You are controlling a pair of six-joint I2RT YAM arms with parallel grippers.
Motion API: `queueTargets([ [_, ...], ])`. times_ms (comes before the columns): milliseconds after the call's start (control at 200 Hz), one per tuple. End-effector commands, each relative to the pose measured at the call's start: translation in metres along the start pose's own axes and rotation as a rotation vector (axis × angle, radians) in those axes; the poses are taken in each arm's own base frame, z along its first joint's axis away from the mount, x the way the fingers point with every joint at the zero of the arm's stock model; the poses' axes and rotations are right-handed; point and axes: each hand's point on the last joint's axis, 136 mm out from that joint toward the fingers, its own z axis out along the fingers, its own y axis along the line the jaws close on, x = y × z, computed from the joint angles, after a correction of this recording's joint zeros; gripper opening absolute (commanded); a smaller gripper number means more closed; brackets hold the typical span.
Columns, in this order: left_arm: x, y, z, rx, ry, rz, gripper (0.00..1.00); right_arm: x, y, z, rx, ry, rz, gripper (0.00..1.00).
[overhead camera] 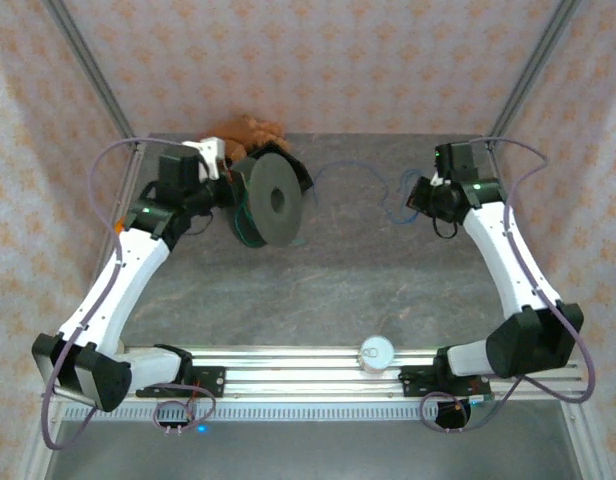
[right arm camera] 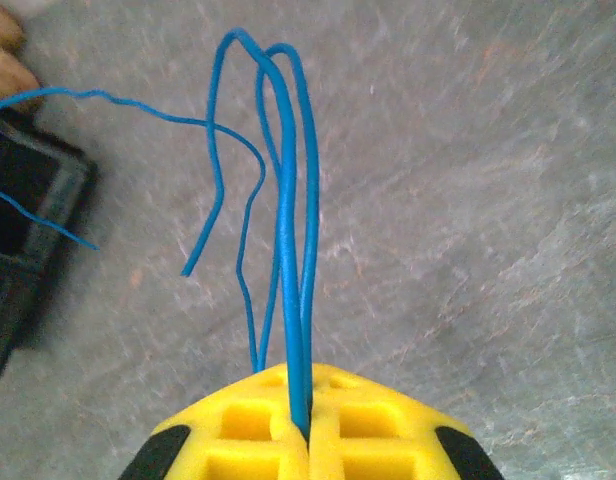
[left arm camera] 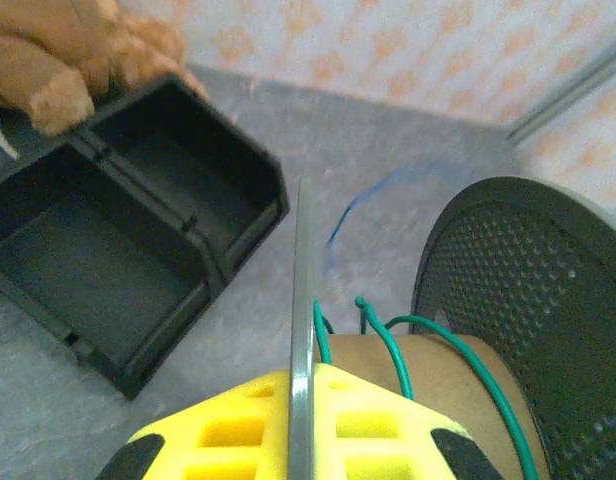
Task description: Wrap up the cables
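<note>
Checking the left side: gripper state?
— The left gripper [left arm camera: 301, 385] is pressed together on the thin flange edge of the grey spool [left arm camera: 528, 300]. The green cable [left arm camera: 388, 345] lies in turns on the spool's core, with a black bin [left arm camera: 138, 250] beside it.
— Right side?
— The right gripper [right arm camera: 306, 430] pinches several strands of the blue cable [right arm camera: 288, 200]. They loop out ahead of the fingers above the table [right arm camera: 468, 200].
</note>
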Motion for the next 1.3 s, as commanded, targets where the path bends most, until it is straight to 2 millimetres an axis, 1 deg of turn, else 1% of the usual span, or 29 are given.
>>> queueTargets([
  [0,0.004,0.008,0.009,-0.128,-0.040,0.149,0.00,-0.022,0.012,-0.030,-0.060,-0.104,0.056,0.00],
  [115,0.029,0.004,0.037,-0.179,0.027,0.244,0.00,-0.026,0.032,-0.049,-0.179,-0.134,0.082,0.00],
  [185,0.037,0.005,0.047,-0.216,0.048,0.291,0.00,-0.024,0.043,-0.058,-0.247,-0.124,0.096,0.00],
  [310,0.047,0.008,0.061,-0.227,0.067,0.313,0.00,-0.015,0.054,-0.062,-0.358,-0.072,0.143,0.00],
  [415,0.048,0.009,0.065,-0.227,0.067,0.319,0.14,-0.004,0.059,-0.056,-0.442,0.015,0.208,0.00],
  [470,0.049,0.009,0.066,-0.225,0.062,0.322,0.24,0.003,0.061,-0.051,-0.468,0.054,0.232,0.00],
  [521,0.049,0.009,0.067,-0.223,0.061,0.325,0.30,0.010,0.062,-0.046,-0.488,0.098,0.248,0.00],
  [586,0.051,0.010,0.068,-0.221,0.062,0.327,0.35,0.019,0.063,-0.040,-0.511,0.153,0.271,0.00],
  [661,0.053,0.010,0.068,-0.218,0.066,0.326,0.36,0.027,0.062,-0.034,-0.532,0.198,0.303,0.00],
  [756,0.053,0.012,0.065,-0.227,0.059,0.322,0.38,0.038,0.063,-0.030,-0.563,0.251,0.334,0.00],
  [841,0.051,0.014,0.058,-0.234,0.045,0.314,0.42,0.050,0.066,-0.028,-0.595,0.312,0.357,0.00],
  [901,0.047,0.012,0.051,-0.233,0.029,0.308,0.45,0.058,0.062,-0.025,-0.584,0.336,0.370,0.00],
  [1031,0.039,0.007,0.033,-0.214,-0.007,0.294,0.60,0.075,0.058,-0.016,-0.585,0.399,0.421,0.00],
  [1141,0.037,0.003,0.019,-0.193,-0.010,0.273,0.83,0.083,0.061,-0.013,-0.633,0.451,0.486,0.00],
  [1196,0.039,0.005,0.012,-0.200,0.005,0.260,0.99,0.086,0.062,-0.016,-0.640,0.464,0.503,0.00],
  [1261,0.044,0.008,0.000,-0.210,0.021,0.231,0.99,0.093,0.059,-0.017,-0.612,0.494,0.513,0.00],
  [1276,0.045,0.008,-0.002,-0.208,0.025,0.222,0.99,0.094,0.060,-0.026,-0.622,0.483,0.500,0.00],
  [1296,0.047,0.008,-0.006,-0.208,0.027,0.213,0.99,0.095,0.059,-0.028,-0.619,0.486,0.500,0.00],
])
